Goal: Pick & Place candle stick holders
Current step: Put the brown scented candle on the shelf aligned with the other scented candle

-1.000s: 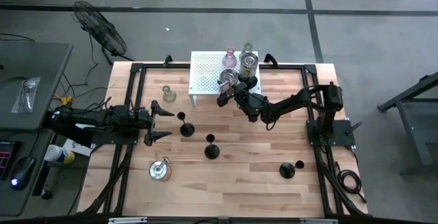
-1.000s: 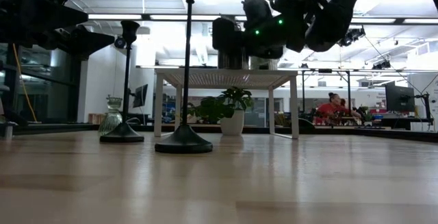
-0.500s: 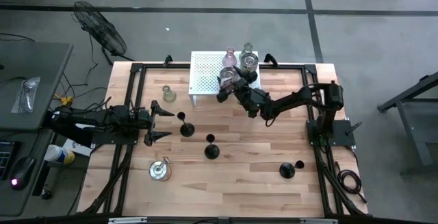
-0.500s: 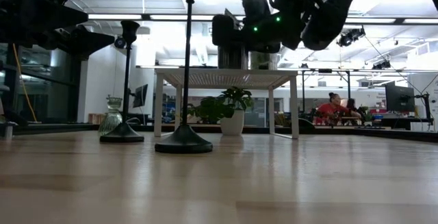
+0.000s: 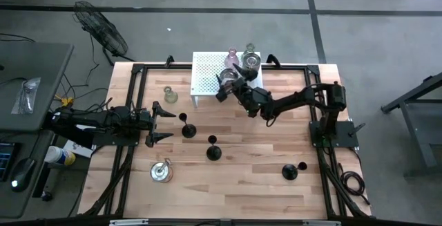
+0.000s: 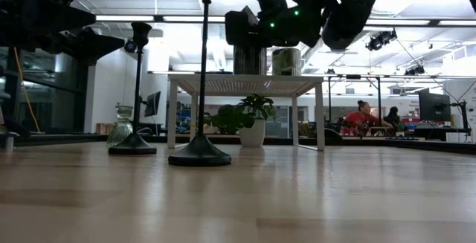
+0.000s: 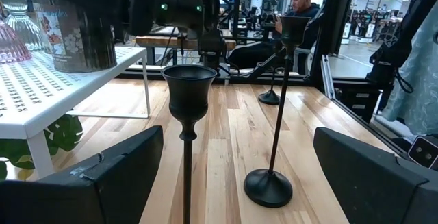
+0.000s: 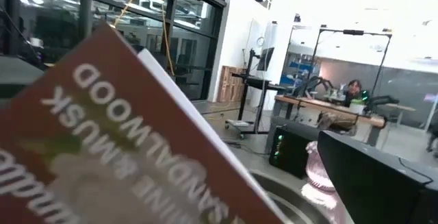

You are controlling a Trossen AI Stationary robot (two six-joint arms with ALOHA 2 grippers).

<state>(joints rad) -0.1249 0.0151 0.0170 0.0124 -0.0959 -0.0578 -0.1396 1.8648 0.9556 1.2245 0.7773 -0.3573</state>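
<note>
A: High view — right gripper (image 5: 222, 86) is pinching a labelled candle jar (image 5: 226, 79) over the white rack (image 5: 207, 74), beside the jar (image 5: 250, 62) already there.
B: Left gripper (image 5: 156, 124) is hanging spread, facing the black holder (image 5: 188, 126), nearest arm.

Bright ceiling strip lights (image 6: 141, 18) glare along the low view's top, silhouetting the foreground. The overhead picture is evenly lit with soft shadows. The right wrist's near label (image 8: 116, 142) looks blurred, probably too close.
</note>
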